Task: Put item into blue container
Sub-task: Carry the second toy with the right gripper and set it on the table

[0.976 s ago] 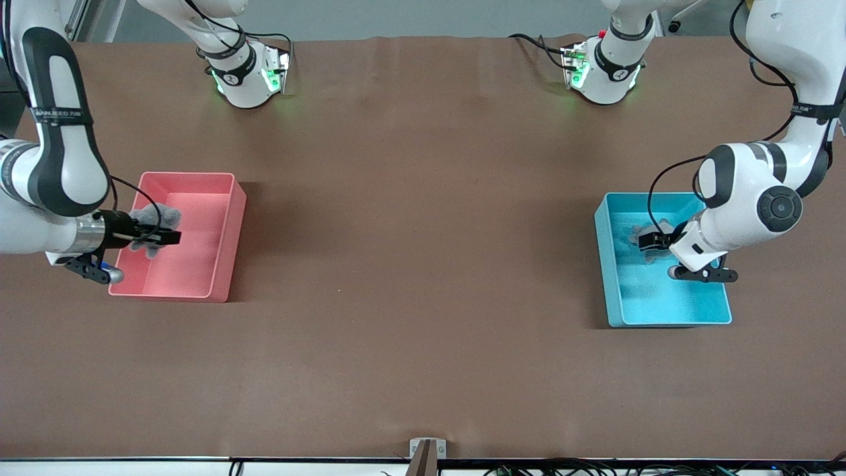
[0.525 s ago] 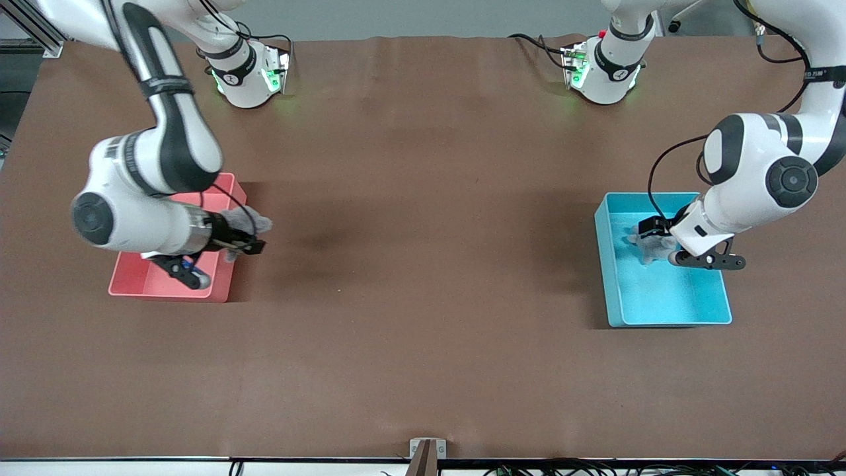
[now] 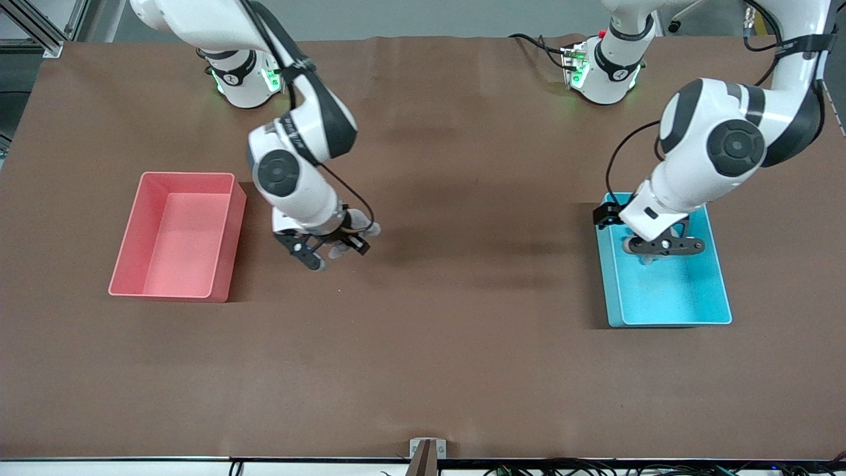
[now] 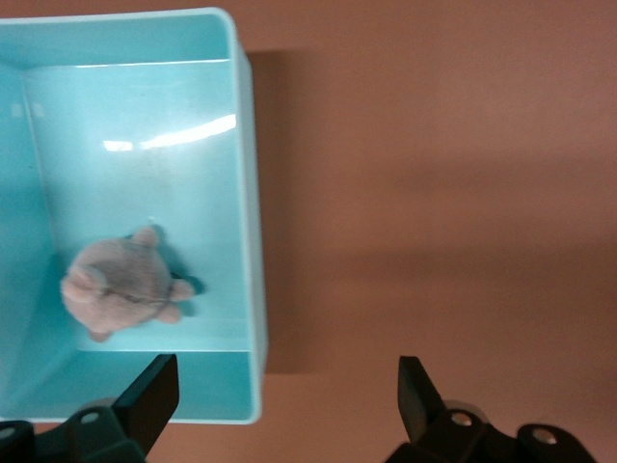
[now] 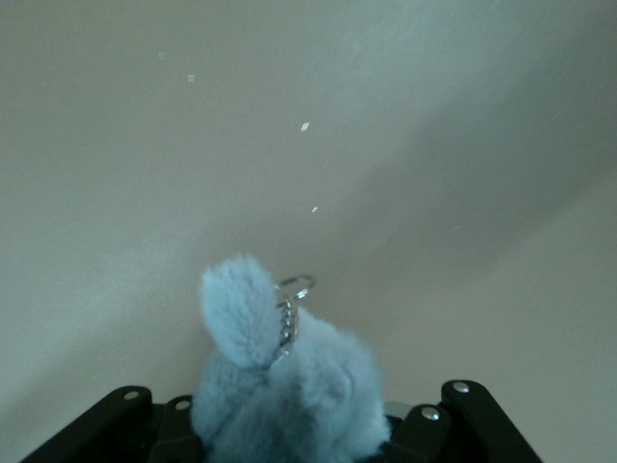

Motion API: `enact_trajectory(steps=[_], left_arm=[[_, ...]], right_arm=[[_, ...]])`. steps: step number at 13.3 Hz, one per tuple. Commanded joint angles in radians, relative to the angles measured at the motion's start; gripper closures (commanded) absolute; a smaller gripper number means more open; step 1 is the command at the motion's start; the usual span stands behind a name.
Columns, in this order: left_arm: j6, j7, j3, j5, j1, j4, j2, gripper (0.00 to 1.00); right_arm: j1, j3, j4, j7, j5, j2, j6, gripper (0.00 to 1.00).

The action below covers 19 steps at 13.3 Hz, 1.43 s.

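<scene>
Brown table, right hand gripping plush

In the front view the left arm hides most of the plush toy in the blue container. The right claw covers the grey plush's lower half.

Left pincer raised, fingers spread, right pincer clamped (arm extended mid-table)
</scene>
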Motion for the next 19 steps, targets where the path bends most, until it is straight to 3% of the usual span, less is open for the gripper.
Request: enact_trajectory(steps=[1, 5, 11, 12, 14, 15, 16, 19], left_arm=[[-0.014, -0.122, -0.07, 0.005, 0.0, 0.055, 0.047, 0.0], [-0.009, -0.224, -0.083, 0.011, -0.052, 0.135, 0.113, 0.0], [-0.001, -0.265, -0.083, 0.022, -0.104, 0.212, 0.183, 0.0], [-0.001, -0.267, -0.081, 0.022, -0.11, 0.229, 0.198, 0.0], [-0.001, -0.29, -0.08, 0.023, -0.123, 0.249, 0.226, 0.0], [0.002, -0.296, -0.078, 0.025, -0.129, 0.255, 0.232, 0.0], [0.013, -0.297, -0.078, 0.029, -0.133, 0.255, 0.237, 0.0], [0.036, -0.354, -0.081, 0.074, -0.134, 0.26, 0.251, 0.0]], right_arm=[[0.05, -0.013, 0.161, 0.153, -0.077, 0.137, -0.011, 1.0], [0.104, -0.015, 0.242, 0.246, -0.11, 0.232, 0.003, 1.0], [0.13, -0.015, 0.246, 0.289, -0.113, 0.303, 0.092, 0.91], [0.13, -0.015, 0.247, 0.289, -0.113, 0.31, 0.095, 0.73], [0.128, -0.015, 0.247, 0.291, -0.111, 0.318, 0.112, 0.22], [0.124, -0.015, 0.247, 0.291, -0.11, 0.318, 0.112, 0.16], [0.121, -0.015, 0.249, 0.291, -0.11, 0.317, 0.113, 0.02], [0.105, -0.02, 0.287, 0.272, -0.114, 0.307, 0.098, 0.0]])
